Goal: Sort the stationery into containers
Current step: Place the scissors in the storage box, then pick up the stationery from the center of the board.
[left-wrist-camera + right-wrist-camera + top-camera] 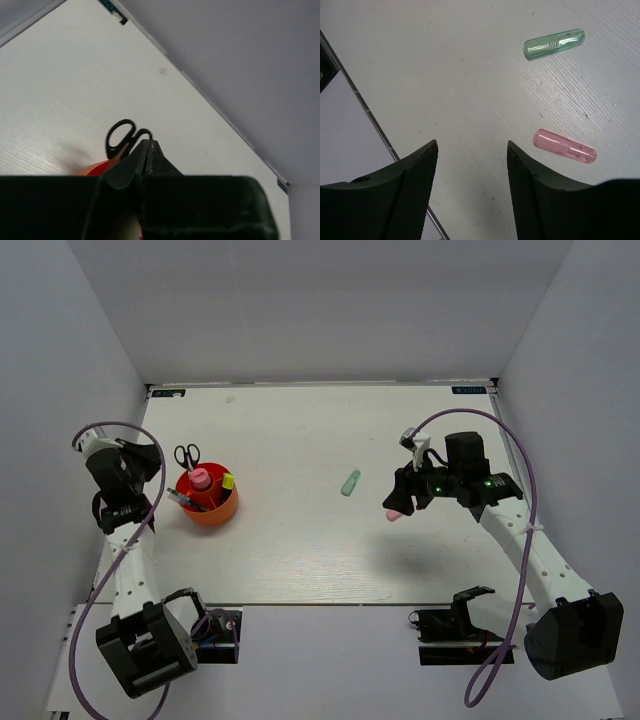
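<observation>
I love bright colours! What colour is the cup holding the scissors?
The cup is red-orange, seen best from the top camera.

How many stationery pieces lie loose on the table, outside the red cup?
2. A pale green piece lies near mid-table. A pink piece lies apart from it, just beside the open right hand. Others may be hidden beneath that hand.

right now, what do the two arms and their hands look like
The left arm and right arm are white tubes with black joints and bases, each trailed by a looping purple cable. The left hand and right hand have black wedge-shaped fingers; the right's pads are finely textured. Green lights glow on the right wrist.
</observation>
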Robot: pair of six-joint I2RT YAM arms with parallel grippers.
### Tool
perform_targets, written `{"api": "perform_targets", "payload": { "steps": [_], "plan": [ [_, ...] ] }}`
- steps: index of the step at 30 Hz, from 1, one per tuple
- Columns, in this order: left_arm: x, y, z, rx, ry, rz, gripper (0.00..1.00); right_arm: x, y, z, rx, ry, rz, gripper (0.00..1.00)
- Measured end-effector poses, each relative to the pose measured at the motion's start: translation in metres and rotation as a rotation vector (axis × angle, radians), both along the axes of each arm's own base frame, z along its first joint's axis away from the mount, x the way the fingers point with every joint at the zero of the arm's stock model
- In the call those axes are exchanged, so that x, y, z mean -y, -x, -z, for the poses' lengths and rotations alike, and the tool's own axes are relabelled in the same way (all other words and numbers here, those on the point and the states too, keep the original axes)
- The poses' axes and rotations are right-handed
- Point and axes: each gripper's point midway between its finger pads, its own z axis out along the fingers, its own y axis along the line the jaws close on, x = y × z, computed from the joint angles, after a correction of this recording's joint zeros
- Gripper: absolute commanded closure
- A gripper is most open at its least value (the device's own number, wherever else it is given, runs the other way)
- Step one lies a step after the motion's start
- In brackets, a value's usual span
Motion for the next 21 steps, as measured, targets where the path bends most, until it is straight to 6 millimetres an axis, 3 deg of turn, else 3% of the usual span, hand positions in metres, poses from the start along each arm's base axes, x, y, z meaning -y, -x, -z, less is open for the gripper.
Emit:
{"api": "perform_targets", "payload": {
  "steps": [3, 4, 5, 6, 7, 8, 10, 11, 13, 16, 21],
  "plan": [
    [0.017, 0.001, -0.030, 0.056, -0.011, 0.054, 0.92, 0.002, -0.002, 0.001, -0.001, 0.010, 0.018, 0.61],
    [0.031, -0.001, -0.042, 0.077, -0.011, 0.102, 0.91, 0.003, -0.004, 0.002, -0.003, 0.015, 0.029, 0.86],
    [0.043, -0.002, -0.049, 0.089, -0.011, 0.147, 0.88, 0.004, -0.006, 0.003, -0.002, 0.022, 0.042, 0.97],
    [0.058, -0.004, -0.059, 0.100, -0.010, 0.205, 0.85, 0.006, -0.009, 0.005, -0.011, 0.029, 0.061, 1.00],
    [0.076, -0.006, -0.065, 0.106, -0.011, 0.268, 0.79, 0.007, -0.011, 0.009, -0.023, 0.040, 0.082, 1.00],
    [0.093, -0.008, -0.070, 0.102, -0.015, 0.329, 0.67, 0.009, -0.015, 0.013, -0.035, 0.053, 0.104, 0.99],
    [0.132, -0.009, -0.072, 0.086, -0.028, 0.463, 0.55, 0.013, -0.021, 0.023, -0.065, 0.083, 0.144, 0.80],
    [0.156, -0.009, -0.070, 0.067, -0.039, 0.539, 0.46, 0.016, -0.024, 0.029, -0.079, 0.103, 0.164, 0.60],
    [0.193, -0.007, -0.060, 0.022, -0.066, 0.666, 0.43, 0.021, -0.028, 0.039, -0.103, 0.134, 0.200, 0.49],
    [0.257, -0.001, -0.033, -0.096, -0.123, 0.873, 0.41, 0.029, -0.034, 0.047, -0.108, 0.181, 0.240, 0.50],
    [0.352, -0.003, 0.028, -0.271, -0.257, 1.109, 0.45, 0.044, -0.043, 0.061, -0.121, 0.259, 0.321, 0.63]
  ]
}}
